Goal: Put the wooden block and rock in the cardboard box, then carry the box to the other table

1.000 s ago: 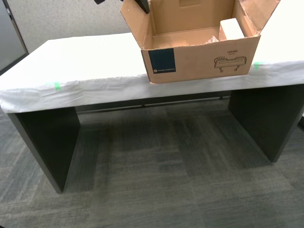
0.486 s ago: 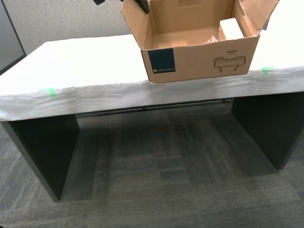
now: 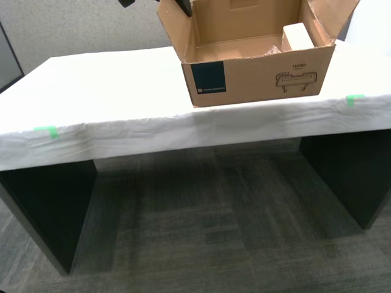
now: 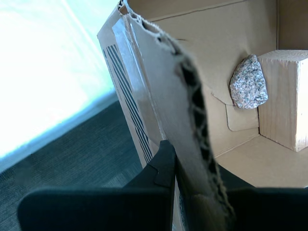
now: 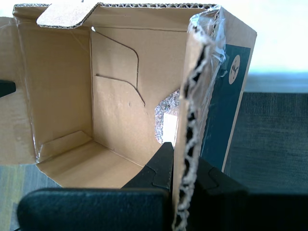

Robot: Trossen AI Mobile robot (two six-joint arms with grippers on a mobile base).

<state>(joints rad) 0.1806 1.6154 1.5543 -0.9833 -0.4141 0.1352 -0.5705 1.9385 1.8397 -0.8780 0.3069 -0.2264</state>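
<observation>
**Cardboard box gripped on two walls, just short of the sheeted table**

Cardboard box (image 3: 256,52) hangs just short of the near edge of the other table (image 3: 110,104); its base is not on the wrinkled white sheet. My first gripper (image 5: 185,168) pinches one upright wall of the box, a black finger (image 5: 159,168) inside and its partner outside, closed tight on the corrugated edge beside the teal label (image 3: 208,78). My second gripper (image 4: 192,168) clamps another wall the same way, one finger (image 4: 161,166) pressed to the outer face by a row of printed stripes. In the exterior view only a dark bit of arm (image 3: 183,6) shows above the box's flap.

The box is brown, flaps standing open, with a line drawing (image 3: 297,82) on the front. Inside, the wooden block (image 4: 284,98) stands in a corner, pale and smooth. The rock (image 4: 249,83), speckled and lumpy, lies touching the block. Green tape marks (image 3: 46,130) lie on the table's front edge to either side of the box.
</observation>
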